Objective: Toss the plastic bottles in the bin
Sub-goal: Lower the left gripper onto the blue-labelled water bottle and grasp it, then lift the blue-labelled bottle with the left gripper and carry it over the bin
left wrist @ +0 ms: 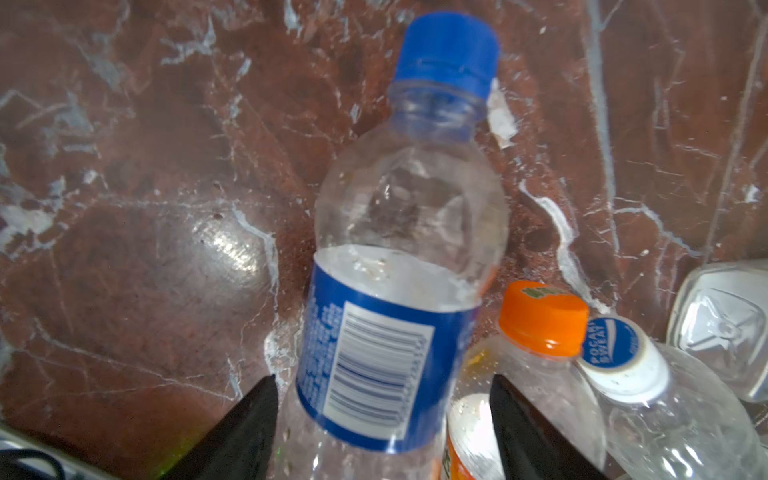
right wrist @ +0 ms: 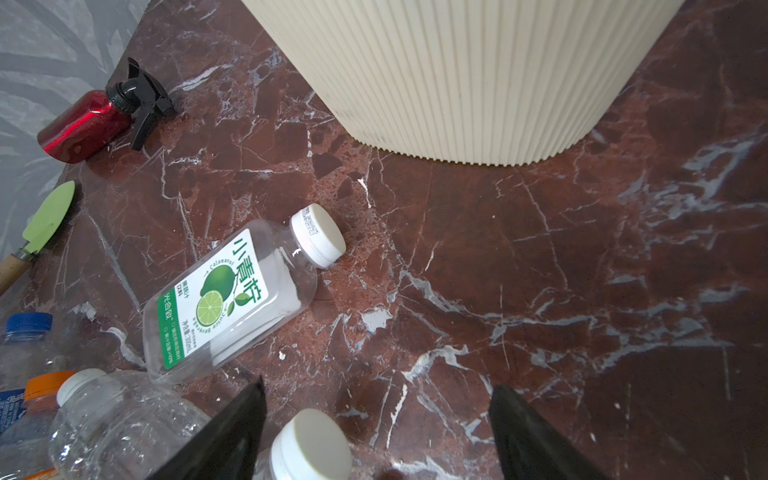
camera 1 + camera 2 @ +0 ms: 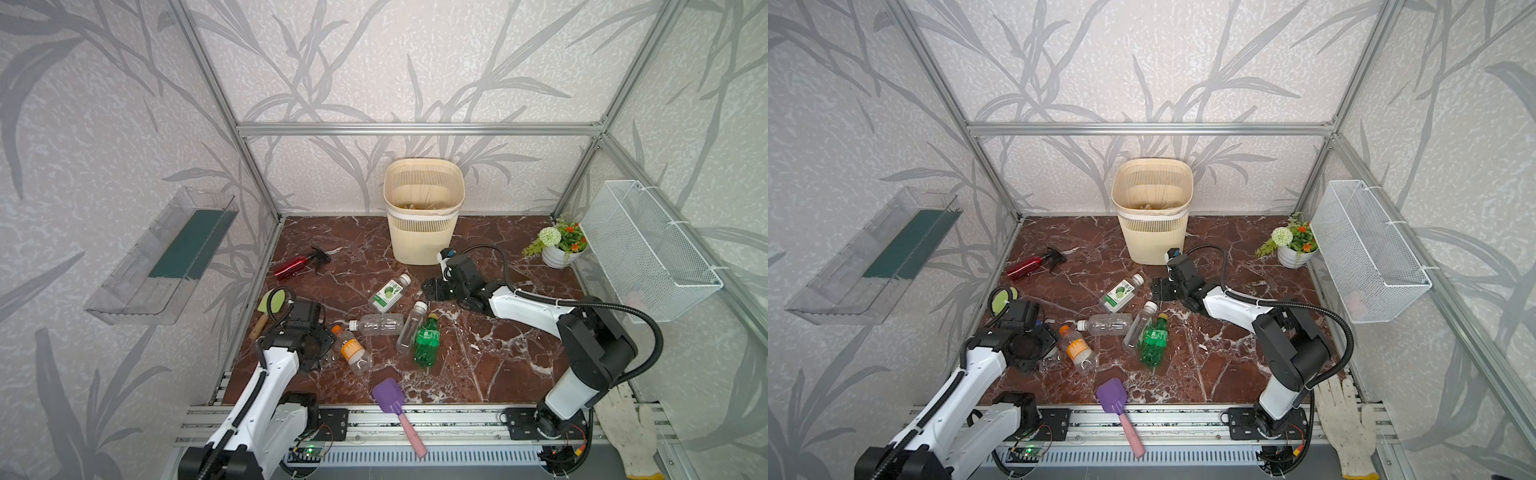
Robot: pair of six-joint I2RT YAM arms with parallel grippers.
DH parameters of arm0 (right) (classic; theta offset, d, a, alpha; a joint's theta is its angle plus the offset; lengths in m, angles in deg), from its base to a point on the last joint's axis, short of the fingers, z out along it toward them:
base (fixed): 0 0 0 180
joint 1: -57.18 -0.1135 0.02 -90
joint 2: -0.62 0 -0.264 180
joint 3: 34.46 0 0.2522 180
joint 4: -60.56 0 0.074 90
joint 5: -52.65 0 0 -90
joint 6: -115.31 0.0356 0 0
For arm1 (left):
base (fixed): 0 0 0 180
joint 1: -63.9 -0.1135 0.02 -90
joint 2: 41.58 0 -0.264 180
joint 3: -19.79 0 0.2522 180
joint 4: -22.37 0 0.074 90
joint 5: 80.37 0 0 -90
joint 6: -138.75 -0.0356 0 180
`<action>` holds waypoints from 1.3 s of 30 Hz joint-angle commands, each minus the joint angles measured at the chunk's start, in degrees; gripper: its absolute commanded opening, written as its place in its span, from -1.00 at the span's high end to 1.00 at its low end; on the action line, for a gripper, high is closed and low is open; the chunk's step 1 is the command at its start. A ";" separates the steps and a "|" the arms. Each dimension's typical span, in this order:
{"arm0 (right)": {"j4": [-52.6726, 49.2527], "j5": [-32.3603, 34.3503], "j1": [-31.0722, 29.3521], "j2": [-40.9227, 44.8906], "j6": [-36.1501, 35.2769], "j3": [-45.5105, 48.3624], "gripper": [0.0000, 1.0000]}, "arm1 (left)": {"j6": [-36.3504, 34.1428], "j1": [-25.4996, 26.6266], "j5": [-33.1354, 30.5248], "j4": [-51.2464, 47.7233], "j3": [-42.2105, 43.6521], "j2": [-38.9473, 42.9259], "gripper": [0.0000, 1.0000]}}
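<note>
Bottles are being seen in a loose bunch on the worktop (image 3: 498, 365), all lying on their sides. One of them, the blue-capped bottle (image 1: 399, 249), is being straddled by the left end effector (image 1: 382, 376). Its two fingers (image 1: 249, 424) are being held apart, one on each side of the blue label. A little gap is showing on both sides, so nothing is being gripped yet.

The right end effector (image 2: 378, 382) is being held wide open too, and nothing is being held in it. A white-capped bottle (image 2: 309, 444) is lying just under it, and a lime-label bottle (image 2: 228, 299) is lying near it. The bin (image 3: 422, 241) is standing at the back of the worktop, well apart from the left end effector.

Trouble is probably being set up by the orange-capped bottle (image 1: 536, 374), which is lying just beside one left finger. If a squeeze is made here, that bottle may be pinched too, or be pushed and sent rolling. The blue-capped bottle is round, smooth and thin, so it may be squashed or popped out of the fingers. The bin is tall, so with a low carry the bottle may be knocked on the rim and dropped beside it.
</note>
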 commanded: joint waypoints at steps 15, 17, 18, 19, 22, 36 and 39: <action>1.85 -0.41 1.00 -0.98 1.11 0.96 -0.68 | 0.12 -1.28 -2.33 5.65 2.32 -4.36 -0.19; 1.79 -0.31 1.01 -1.05 1.13 1.02 -0.68 | 0.20 -1.25 -2.85 5.31 2.16 -4.55 -0.35; 1.56 -0.38 1.03 -0.98 1.27 0.99 -0.68 | 0.38 -1.39 -2.94 5.14 2.15 -4.42 -0.43; 1.55 -0.48 1.03 -0.90 1.37 1.09 -0.68 | 0.45 -1.34 -3.01 5.13 2.14 -4.18 -0.45; 1.89 -0.41 0.97 -0.81 1.38 1.32 -0.68 | 0.21 -1.54 -3.40 5.77 2.66 -3.84 -0.39; 0.84 -0.45 0.95 -0.49 1.21 0.67 -0.67 | -2.56 -1.82 -6.01 6.35 1.33 0.71 -0.03; -0.64 -0.10 0.97 0.00 0.54 -0.17 -0.67 | -4.58 -1.83 -6.87 7.85 0.01 4.15 -0.03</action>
